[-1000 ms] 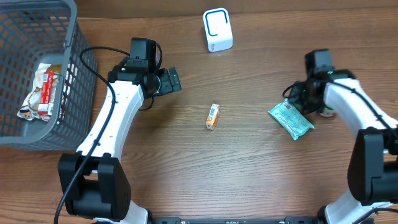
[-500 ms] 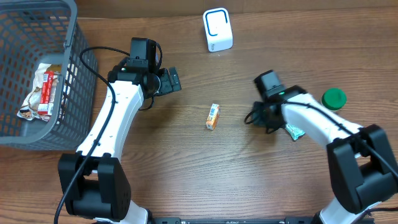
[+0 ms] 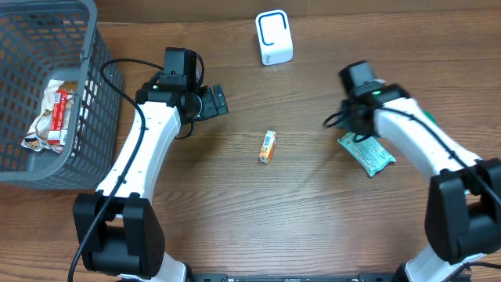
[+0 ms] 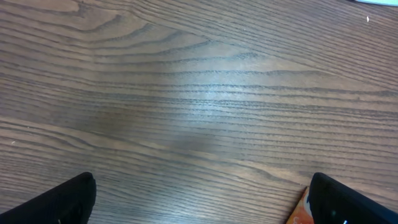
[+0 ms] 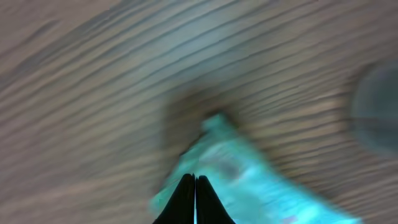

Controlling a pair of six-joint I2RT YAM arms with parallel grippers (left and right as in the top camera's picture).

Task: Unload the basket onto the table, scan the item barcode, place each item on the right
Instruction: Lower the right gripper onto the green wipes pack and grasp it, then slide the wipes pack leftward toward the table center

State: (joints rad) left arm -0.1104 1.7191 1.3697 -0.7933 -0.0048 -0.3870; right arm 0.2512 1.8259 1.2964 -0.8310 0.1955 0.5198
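**Right jaws pinched shut above the teal packet, left arm waiting wide**

Your right gripper [image 5: 195, 186] hangs over the far corner of the teal packet [image 3: 366, 152], which lies flat on the table [image 3: 313, 227], well apart from the white scanner [image 3: 274, 37]. The jaws meet tip to tip. The wrist view is too blurred to show any film caught between them, so judge this a missed or unfinished pinch.

Your left gripper [image 3: 213, 102] stands wide and empty, probably kept clear, with the small orange box [image 3: 268, 146] nearby.

Half a second ago your right arm reached further toward the centre. It has since swung back over the packet. Packet, box, scanner and left arm have not moved.
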